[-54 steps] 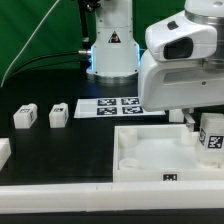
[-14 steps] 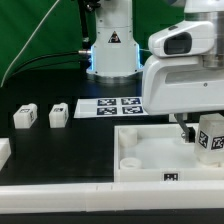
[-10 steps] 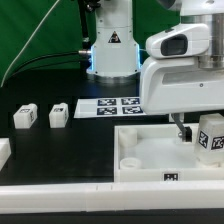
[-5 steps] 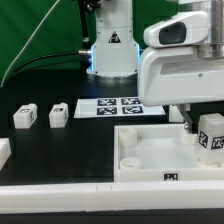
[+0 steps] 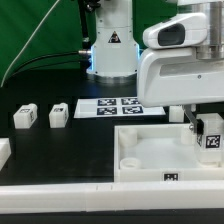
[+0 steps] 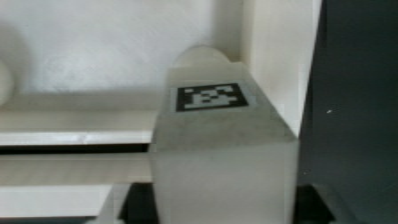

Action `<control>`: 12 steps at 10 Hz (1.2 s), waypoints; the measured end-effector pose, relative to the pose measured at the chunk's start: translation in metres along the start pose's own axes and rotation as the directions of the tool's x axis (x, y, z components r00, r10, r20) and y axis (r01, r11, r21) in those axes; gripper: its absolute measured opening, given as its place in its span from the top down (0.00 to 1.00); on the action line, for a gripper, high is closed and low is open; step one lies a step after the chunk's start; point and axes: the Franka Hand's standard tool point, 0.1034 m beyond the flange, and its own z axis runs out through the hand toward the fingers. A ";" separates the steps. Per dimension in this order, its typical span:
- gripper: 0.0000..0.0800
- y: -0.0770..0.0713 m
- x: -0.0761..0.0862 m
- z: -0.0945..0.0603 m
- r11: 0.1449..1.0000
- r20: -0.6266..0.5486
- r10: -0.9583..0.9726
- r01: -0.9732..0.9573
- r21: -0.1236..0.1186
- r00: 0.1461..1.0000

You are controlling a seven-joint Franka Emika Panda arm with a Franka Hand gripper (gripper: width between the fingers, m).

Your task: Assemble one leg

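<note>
My gripper (image 5: 203,126) is shut on a leg (image 5: 211,137), a small white block with a black-and-white tag. It holds the leg upright at the right end of the white tray (image 5: 150,152), on the exterior view's right. In the wrist view the leg (image 6: 221,130) fills the middle. My gripper (image 6: 222,208) has a dark finger pressed against each side of it. Whether the leg's lower end touches the tray is hidden.
Two more legs (image 5: 26,116) (image 5: 58,114) stand on the black table at the exterior view's left. A further white part (image 5: 3,152) lies at the left edge. The marker board (image 5: 108,106) lies behind the tray. A white bar (image 5: 70,196) runs along the front.
The gripper's body has shifted a little upward in the exterior view. The leg has just been gripped, still at about the same spot at the tray's right end.
</note>
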 end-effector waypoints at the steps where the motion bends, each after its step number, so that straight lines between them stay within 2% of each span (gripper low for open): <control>1: 0.63 0.000 0.000 0.000 1.000 0.000 0.017 -0.017 0.000 1.000; 4: 0.63 0.004 0.000 0.001 0.973 -0.001 0.231 -0.231 0.001 0.973; 6: 0.63 0.009 0.001 0.001 0.866 -0.011 0.499 -0.499 0.024 0.866; 7: 0.63 0.009 0.001 0.001 0.821 -0.010 0.571 -0.571 0.025 0.821; 9: 0.63 0.010 0.001 0.000 0.631 0.000 0.776 -0.775 0.031 0.631; 10: 0.63 0.010 0.001 0.000 0.558 0.004 0.830 -0.830 0.031 0.558; 11: 0.63 0.010 0.001 0.000 0.431 0.017 0.902 -0.902 0.033 0.431; 12: 0.63 0.010 0.001 0.001 0.341 0.028 0.939 -0.939 0.034 0.342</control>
